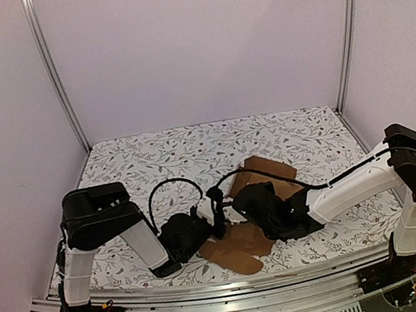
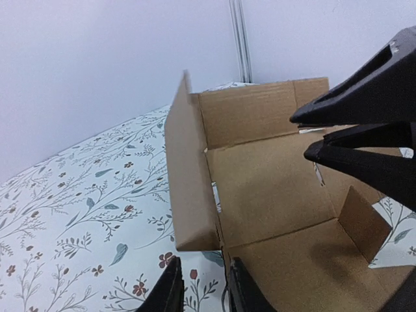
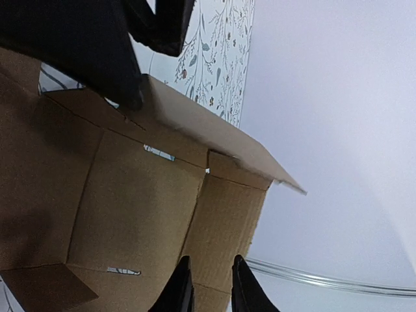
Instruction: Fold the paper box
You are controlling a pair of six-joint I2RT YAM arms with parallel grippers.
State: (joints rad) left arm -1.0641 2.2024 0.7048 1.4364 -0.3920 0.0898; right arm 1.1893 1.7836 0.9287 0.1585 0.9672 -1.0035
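Our left gripper (image 2: pixel 205 276) and right gripper (image 3: pixel 211 270) straddle the paper box (image 2: pixel 273 195) edges, jaws narrowly apart. Pinching or not, we can't tell. If either hold slips, that raised wall could flop back down.

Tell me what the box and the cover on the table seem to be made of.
The box looks like plain brown cardboard, matte and unprinted, with pressed creases and cut flaps. The table cover is white with a printed leaf-and-flower pattern. It is probably cloth, though it could be a vinyl sheet.
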